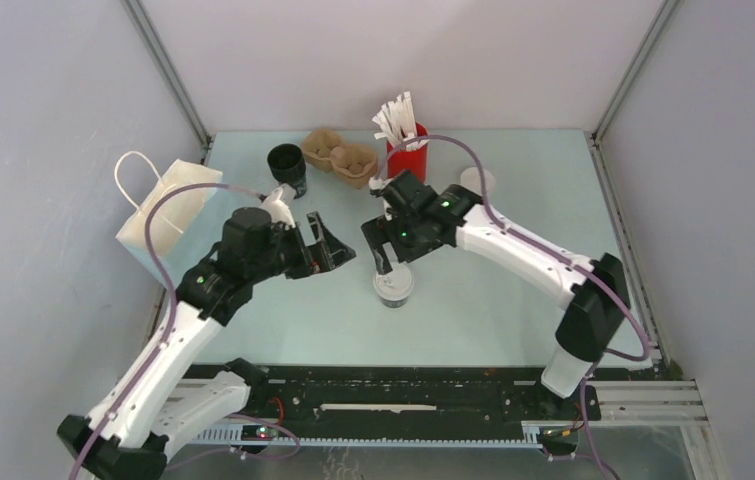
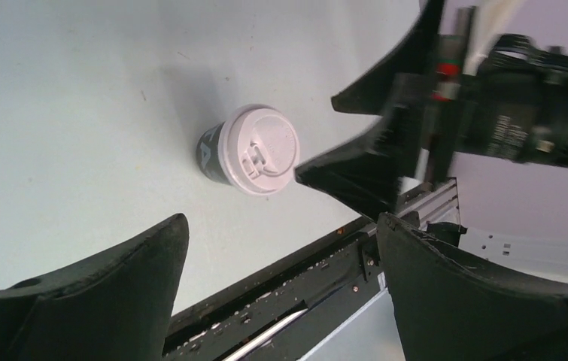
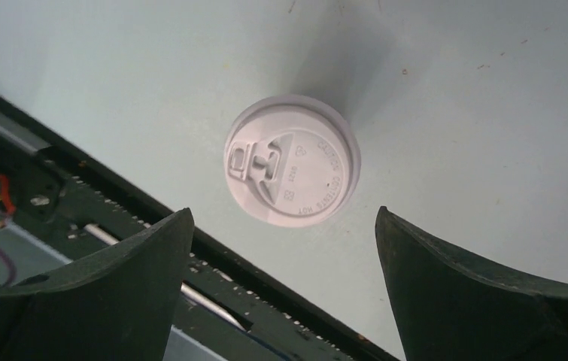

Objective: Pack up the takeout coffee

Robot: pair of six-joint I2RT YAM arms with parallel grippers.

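At the far left of your counter a white paper bag with a loop handle stands upright against the wall. Just right of it your left end effector hangs over the counter with its jaws spread wide and nothing between them; in the left wrist view it looks down at the takeout coffee from the side and stays clear of it. Behind it, near the back edge, you have a lidless black cup and, beside that, a brown cardboard cup carrier. The takeout coffee stands upright on the bare counter near the middle, towards the front, with its white lid on. Your right end effector hovers right above it, jaws wide apart and holding nothing; in the right wrist view the lid sits between the two fingers, which are not touching it. Further back stands a red holder full of white sticks, and right of it a loose white lid disc lies flat on the counter.
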